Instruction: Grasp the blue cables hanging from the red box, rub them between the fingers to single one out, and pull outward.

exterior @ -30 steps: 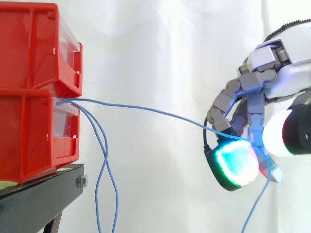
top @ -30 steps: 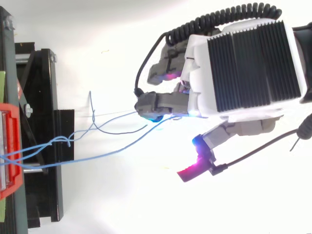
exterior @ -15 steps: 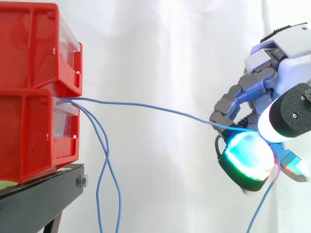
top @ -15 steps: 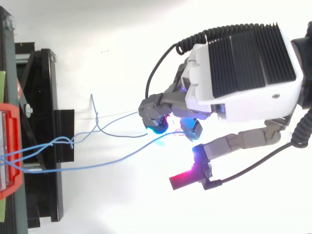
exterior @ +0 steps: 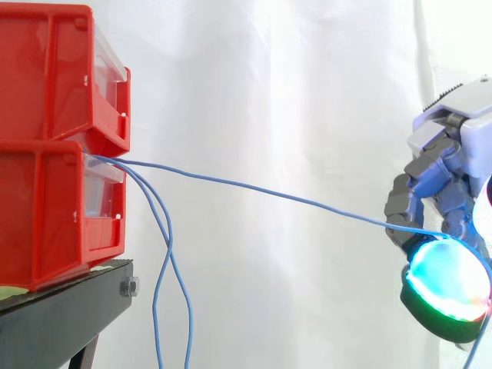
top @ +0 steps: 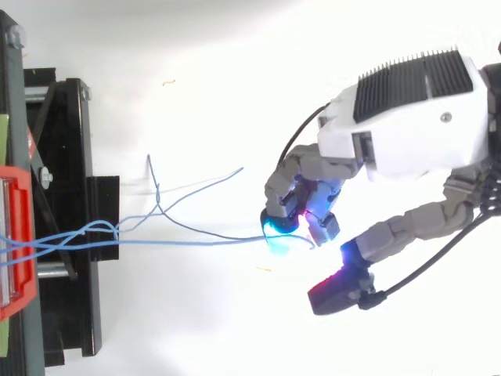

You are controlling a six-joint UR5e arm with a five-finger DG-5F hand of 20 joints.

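Observation:
Two red bins (exterior: 54,146) are stacked on a black stand (exterior: 61,315) at the left. Thin blue cables come out of the lower bin. One blue cable (exterior: 261,190) runs nearly taut across to my hand (exterior: 438,207) at the right edge, where it lies over a glowing green-cyan fingertip pad (exterior: 450,280). Two other blue cables (exterior: 165,277) hang loose down beside the stand. From above, that cable (top: 188,242) stretches straight from the bin (top: 17,235) to my hand (top: 407,133), and the loose ends (top: 196,184) trail away from it.
A white curtain backs the scene. The black stand's frame (top: 59,219) lies under the bins in the top view. Open space lies between the bins and my hand.
My hand has turned with one cable over its fingertip. That cable has drawn straighter; the other strands still hang loose.

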